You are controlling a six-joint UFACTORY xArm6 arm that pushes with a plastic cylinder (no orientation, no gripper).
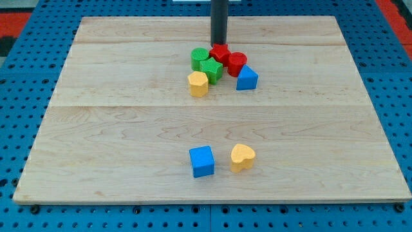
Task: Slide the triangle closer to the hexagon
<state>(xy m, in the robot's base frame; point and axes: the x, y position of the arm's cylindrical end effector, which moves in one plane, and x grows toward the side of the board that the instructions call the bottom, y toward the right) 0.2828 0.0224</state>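
The blue triangle [246, 78] lies near the middle top of the wooden board [96, 122]. The yellow hexagon [198, 84] lies to its left, with a green star [211, 69] between and above them. A green cylinder [199, 58], a red block [220, 53] and a red cylinder [237, 63] crowd together just above. My tip [219, 42] is just above the red block, at the top of this cluster, above and left of the triangle.
A blue cube [202, 161] and a yellow heart [242, 157] lie side by side near the view's bottom middle. The board rests on a blue pegboard surface [26, 96].
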